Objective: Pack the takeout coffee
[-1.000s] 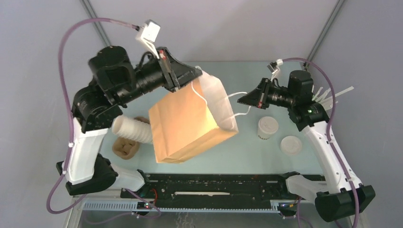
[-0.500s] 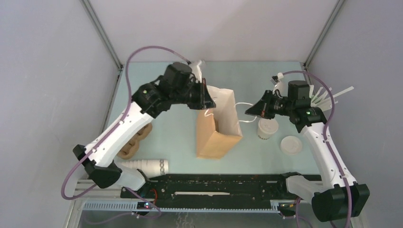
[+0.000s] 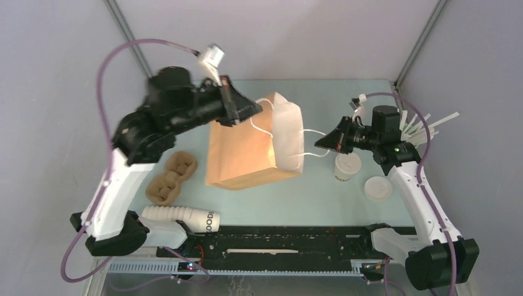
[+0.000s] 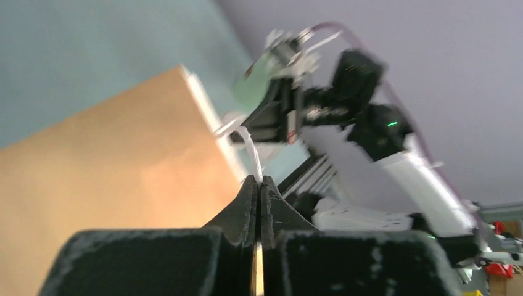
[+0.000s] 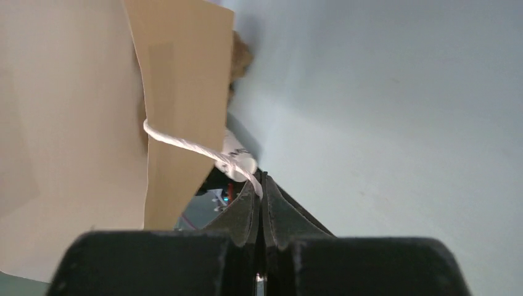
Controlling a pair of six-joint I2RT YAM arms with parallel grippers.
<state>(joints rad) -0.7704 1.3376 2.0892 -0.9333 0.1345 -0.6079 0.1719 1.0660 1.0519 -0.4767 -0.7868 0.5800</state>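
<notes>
The takeout coffee (image 3: pixel 348 165), a cream cup with a white lid, stands on the table at the right, below my right gripper. A brown paper bag (image 3: pixel 247 151) with a white lining hangs tilted between my arms. My left gripper (image 3: pixel 254 110) is shut on the bag's left white cord handle (image 4: pixel 253 154). My right gripper (image 3: pixel 321 143) is shut on the bag's right white cord handle (image 5: pixel 191 145). The bag also fills the left of the right wrist view (image 5: pixel 92 111) and of the left wrist view (image 4: pixel 111 160).
A loose white lid disc (image 3: pixel 377 187) lies right of the cup. A stack of nested cream cups (image 3: pixel 182 217) lies on its side at the front left. A brown pulp cup carrier (image 3: pixel 171 177) sits at the left. White stirrers (image 3: pixel 425 126) fan out at the far right.
My left arm has dipped and then swung partway back up and to the left with the handle, and the bag has come upright and then tilted again. The right gripper has come down a little.
</notes>
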